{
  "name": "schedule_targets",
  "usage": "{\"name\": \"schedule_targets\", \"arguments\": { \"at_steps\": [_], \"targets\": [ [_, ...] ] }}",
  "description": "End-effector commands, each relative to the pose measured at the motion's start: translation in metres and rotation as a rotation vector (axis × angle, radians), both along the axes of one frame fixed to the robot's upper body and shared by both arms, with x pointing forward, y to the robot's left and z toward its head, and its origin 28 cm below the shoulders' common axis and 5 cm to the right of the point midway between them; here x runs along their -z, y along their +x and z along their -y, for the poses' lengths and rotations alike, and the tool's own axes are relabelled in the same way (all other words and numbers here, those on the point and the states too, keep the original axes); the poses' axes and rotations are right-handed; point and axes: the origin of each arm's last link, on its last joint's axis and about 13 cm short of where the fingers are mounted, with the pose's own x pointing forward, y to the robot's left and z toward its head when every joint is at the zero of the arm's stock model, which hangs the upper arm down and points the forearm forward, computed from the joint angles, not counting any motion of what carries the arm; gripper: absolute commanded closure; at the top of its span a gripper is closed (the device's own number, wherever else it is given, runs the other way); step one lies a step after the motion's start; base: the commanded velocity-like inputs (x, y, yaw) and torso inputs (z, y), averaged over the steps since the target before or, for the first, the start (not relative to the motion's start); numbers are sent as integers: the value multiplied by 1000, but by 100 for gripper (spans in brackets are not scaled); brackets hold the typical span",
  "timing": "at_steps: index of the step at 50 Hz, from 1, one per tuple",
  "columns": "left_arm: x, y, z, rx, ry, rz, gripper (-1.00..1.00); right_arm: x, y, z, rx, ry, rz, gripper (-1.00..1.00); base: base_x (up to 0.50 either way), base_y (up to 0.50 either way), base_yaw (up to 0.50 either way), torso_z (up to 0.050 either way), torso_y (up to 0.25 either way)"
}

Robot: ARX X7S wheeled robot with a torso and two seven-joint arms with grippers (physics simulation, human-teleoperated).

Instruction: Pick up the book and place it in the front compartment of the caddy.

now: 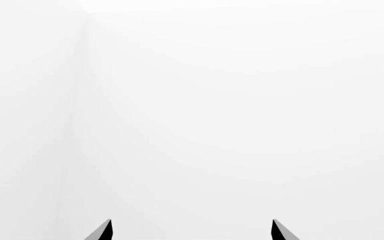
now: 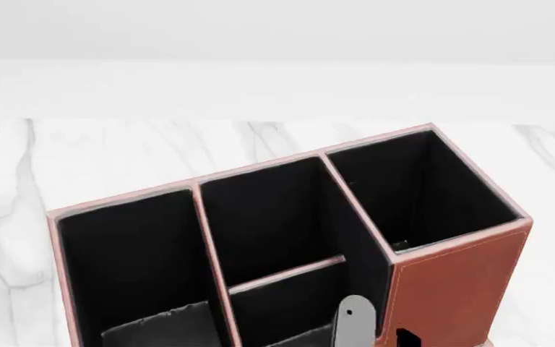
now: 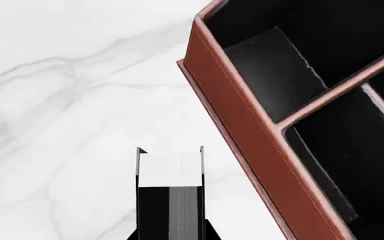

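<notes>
The right gripper is holding the book clamped between its two dark fingers, one finger pressing on each black cover. In the right wrist view the white page edges are facing outward beyond the fingertips, and the book is sitting just beside the caddy's reddish-brown outer wall, outside the box and apart from it, above the white marble table.

In the head view the caddy is standing upright on the table, with its black-lined cells open upward. The front compartment is lying between the long side cell and the tall end cell, bounded toward the robot by the low cross divider. A grey metal part with a small hole is showing at the near edge of the caddy, just beside the shallower middle cell; it belongs to the right arm.

The left gripper is showing only two dark fingertips standing well apart, with nothing between them, facing a plain white surface.
</notes>
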Motion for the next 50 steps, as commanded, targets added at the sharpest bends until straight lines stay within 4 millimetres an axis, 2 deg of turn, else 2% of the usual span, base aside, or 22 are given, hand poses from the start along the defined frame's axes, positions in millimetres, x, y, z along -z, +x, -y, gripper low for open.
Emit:
{"name": "schedule_targets", "arguments": {
  "at_steps": [1,12,20,32,38,50],
  "targets": [
    [0,0,-1,-2,-1,-1,-100,-50,0,2,17,50,134,100,0,0,0,0,0],
    [0,1,-2,-6,-3,2,-100,-95,-1,3,37,104,257,100,0,0,0,0,0],
    [1,1,-2,-5,-4,-1,-100,-121,-5,6,49,152,318,100,0,0,0,0,0],
    [1,1,-2,-8,-4,-2,-100,-141,-13,12,81,230,391,100,0,0,0,0,1],
    [2,0,-2,-7,-2,-2,-100,-144,-7,16,153,260,442,100,0,0,0,0,2],
    [1,0,-3,-10,-3,-3,-100,-147,4,15,184,306,549,100,0,0,0,0,0]
  ]
}}
